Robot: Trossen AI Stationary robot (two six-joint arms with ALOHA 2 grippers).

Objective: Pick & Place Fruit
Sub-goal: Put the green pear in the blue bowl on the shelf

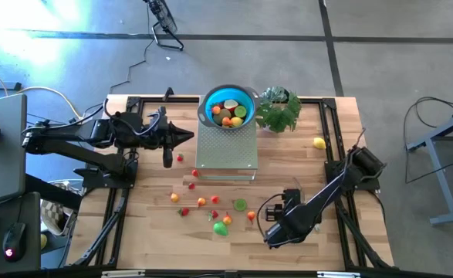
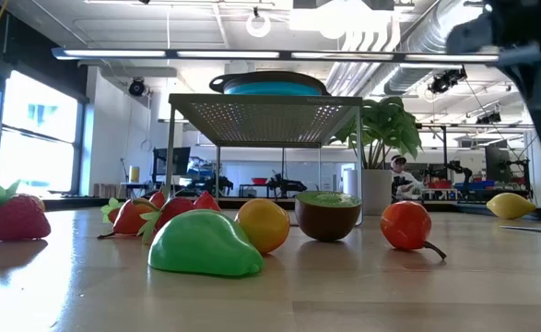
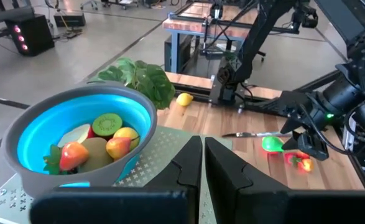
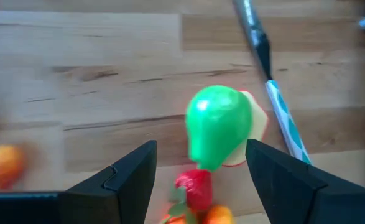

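Wooden worktop point(image 1: 141, 232) seen from above, w/ two dark robot arms. Left gripper point(image 1: 186, 136) hangs beside a raised perforated metal stand point(image 1: 226, 147), its fingers point(image 3: 185, 168) clenched together w/ nothing between them. On the stand's far end sits a blue bowl w/ grey rim point(image 1: 228, 106), already holding several small toy fruits point(image 3: 101, 146): kiwi half, peach-coloured pieces, a strawberry; those underneath are hidden. Leafy green plant point(image 1: 278, 110) just beside the bowl. Right gripper point(image 1: 271, 233) is low over the near part of the worktop, fingers point(image 4: 129, 180) spread apart & grasping nothing, w/ a green toy pear point(image 4: 218, 124) in line between them, still on the wood. A red strawberry point(image 4: 194, 190) lies near it, partly cut off by the frame edge. Slim silver knife point(image 4: 266, 74) beside the pear; blurred. More loose fruits point(image 1: 203, 202) scattered near the stand; a yellow lemon point(image 1: 319, 142) sits apart on the right side.
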